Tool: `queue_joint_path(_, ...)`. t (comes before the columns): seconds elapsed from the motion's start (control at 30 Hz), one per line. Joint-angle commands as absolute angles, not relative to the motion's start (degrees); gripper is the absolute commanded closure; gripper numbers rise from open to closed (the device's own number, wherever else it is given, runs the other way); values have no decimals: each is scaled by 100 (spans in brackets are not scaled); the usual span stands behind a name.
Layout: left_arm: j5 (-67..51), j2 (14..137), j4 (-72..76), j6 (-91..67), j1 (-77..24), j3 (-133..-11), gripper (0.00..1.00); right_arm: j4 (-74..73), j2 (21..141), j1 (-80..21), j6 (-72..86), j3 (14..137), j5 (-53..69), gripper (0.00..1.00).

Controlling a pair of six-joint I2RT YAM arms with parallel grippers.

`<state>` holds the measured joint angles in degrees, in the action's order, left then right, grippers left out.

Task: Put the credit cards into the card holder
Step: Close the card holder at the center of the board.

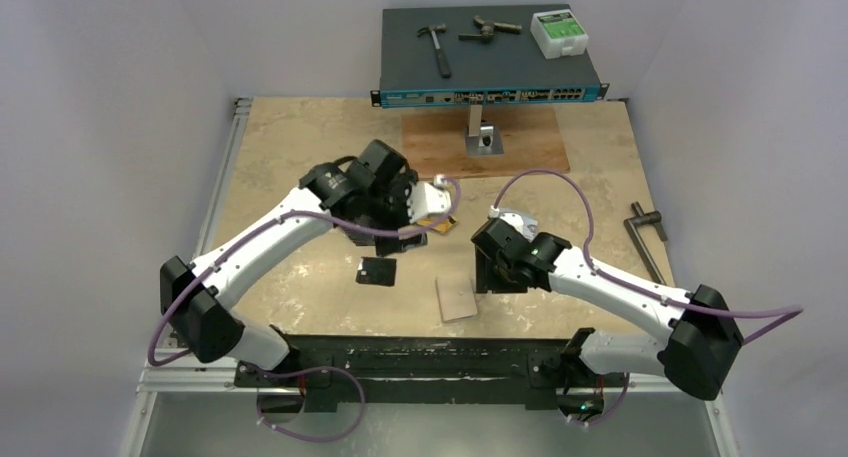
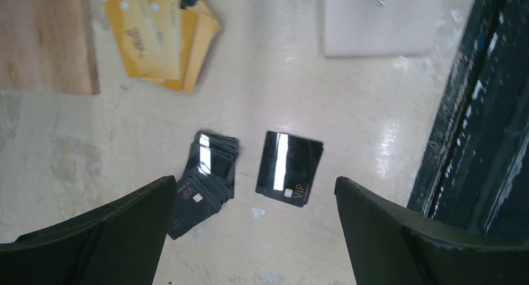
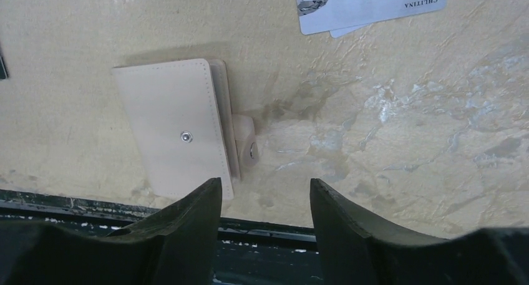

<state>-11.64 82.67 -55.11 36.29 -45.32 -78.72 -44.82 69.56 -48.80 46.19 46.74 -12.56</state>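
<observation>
The card holder (image 1: 457, 297) is a pale tan wallet lying closed and flat near the front rail. In the right wrist view the card holder (image 3: 174, 123) has its snap tab (image 3: 246, 144) loose at its side. My right gripper (image 3: 265, 188) is open and empty, just right of the holder and above the table. Silvery cards (image 3: 374, 7) lie beyond it. Several orange-gold cards (image 2: 159, 38) lie fanned out. My left gripper (image 2: 256, 191) is open and empty, above a single black VIP card (image 2: 289, 168) and a stack of black cards (image 2: 206, 179).
A wooden board (image 1: 485, 142) with a metal stand lies at the back, in front of a network switch (image 1: 490, 52) carrying a hammer and tools. The black rail (image 1: 430, 352) runs along the front edge. A metal tool (image 1: 645, 232) lies at the right.
</observation>
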Motion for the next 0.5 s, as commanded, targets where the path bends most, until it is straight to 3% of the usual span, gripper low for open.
queue_joint_path(0.0,-2125,8594,-5169,2722,-3663,-8796,0,-4511,6613,-4845,4571,4575,-1460,41)
queue_joint_path(0.1,-2575,8707,-5212,2879,-3614,-8765,0,-4397,6562,-4835,4618,4618,-1390,24)
queue_joint_path(0.2,-1783,7920,-3515,3394,-4223,-7282,3,-4202,6582,-4715,4555,4613,-1212,2)
queue_joint_path(0.27,-1398,7467,-2701,3842,-4706,-6384,10,-4067,6569,-4563,4510,4527,-1063,1)
queue_joint_path(0.37,-1240,7390,-2151,4076,-5136,-5795,34,-3893,6569,-4234,4401,4399,-799,5)
queue_joint_path(0.47,-1411,7416,-1649,4351,-5352,-5308,37,-3897,6708,-4105,4319,4416,-663,18)
